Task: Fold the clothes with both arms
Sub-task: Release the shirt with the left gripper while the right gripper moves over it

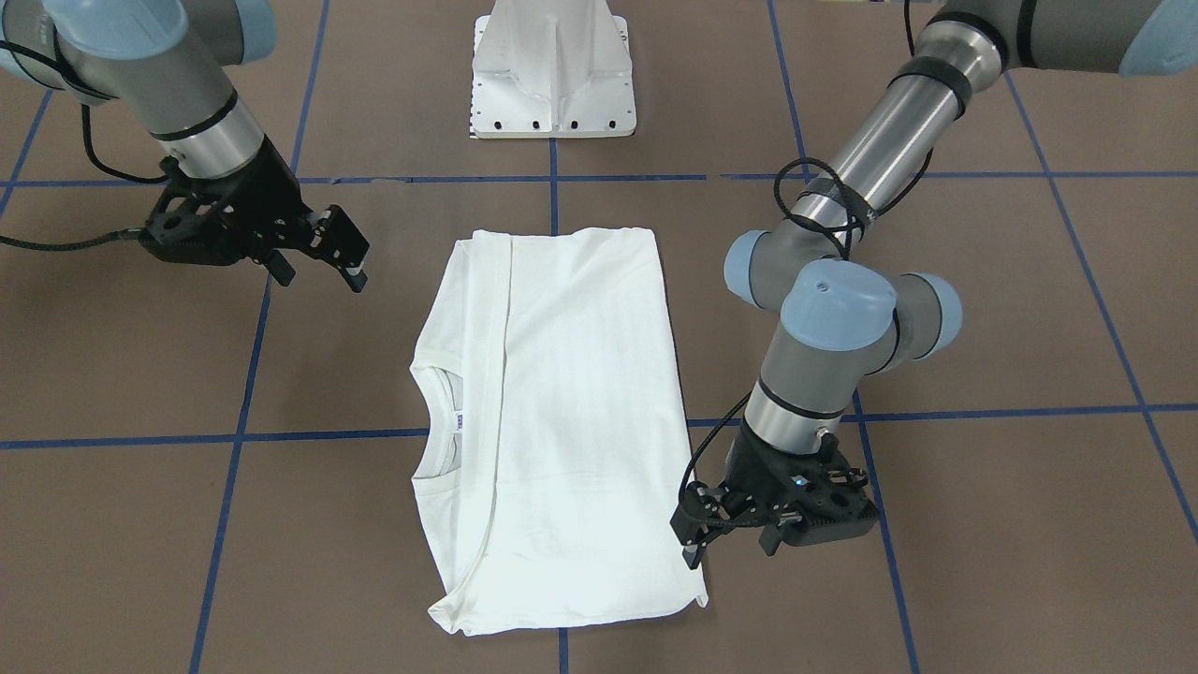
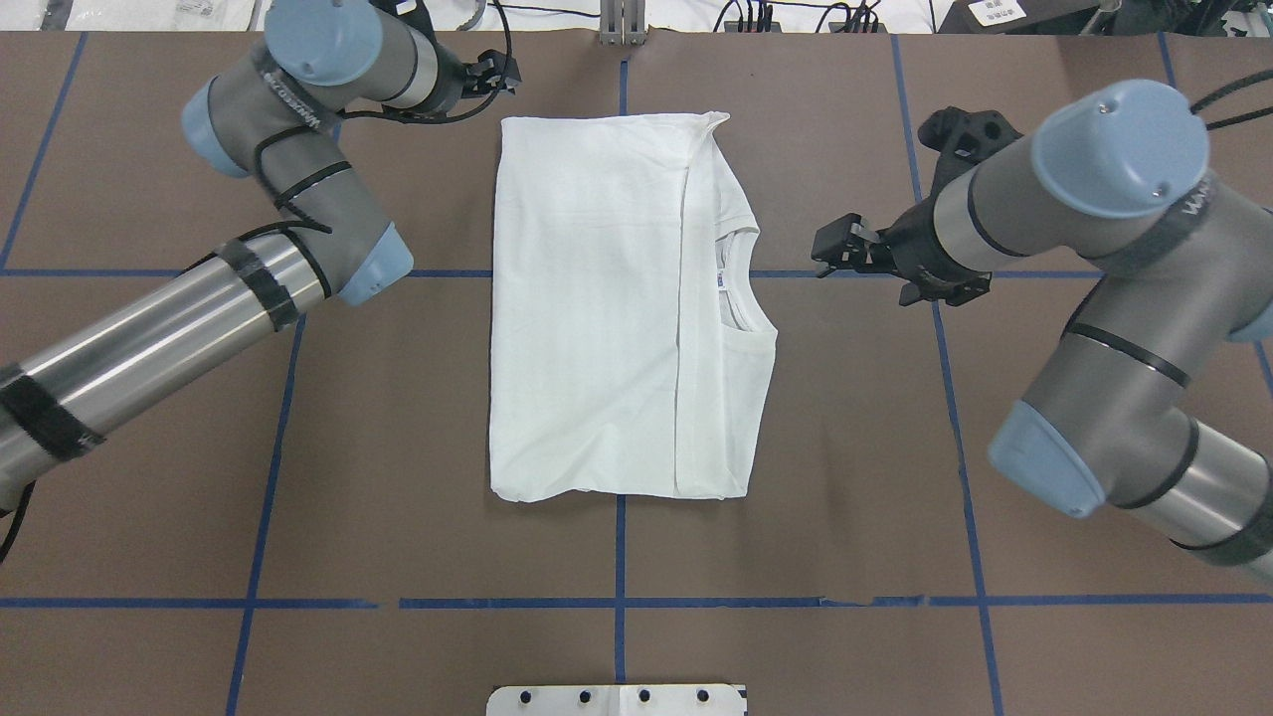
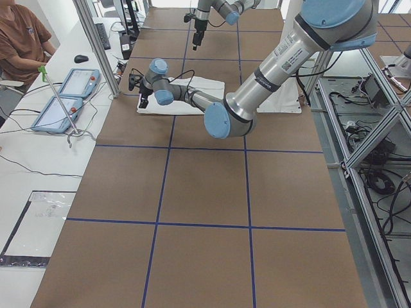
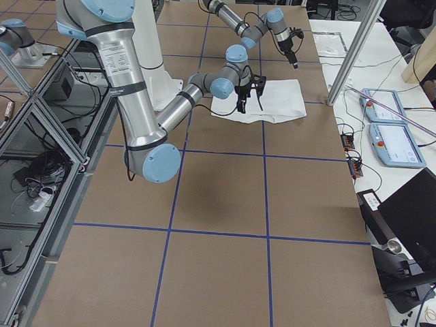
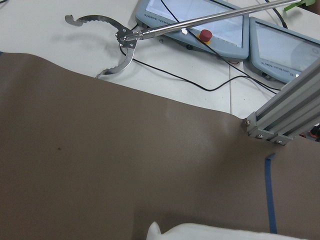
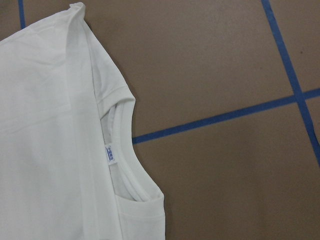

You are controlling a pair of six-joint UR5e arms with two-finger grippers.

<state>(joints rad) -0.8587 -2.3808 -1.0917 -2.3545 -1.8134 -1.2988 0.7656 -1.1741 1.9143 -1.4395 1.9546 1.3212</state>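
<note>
two grey pendants [image 5: 287, 52], a metal grabber [image 5: 126, 36], a seated person [image 3: 22, 42]

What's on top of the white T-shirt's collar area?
A folded-over layer of the white long-sleeved cotton T-shirt covers part of the ribbed round collar; the small blue-printed tag shows in the opening. The sleeves and whatever else lies beneath that layer are hidden.
</note>
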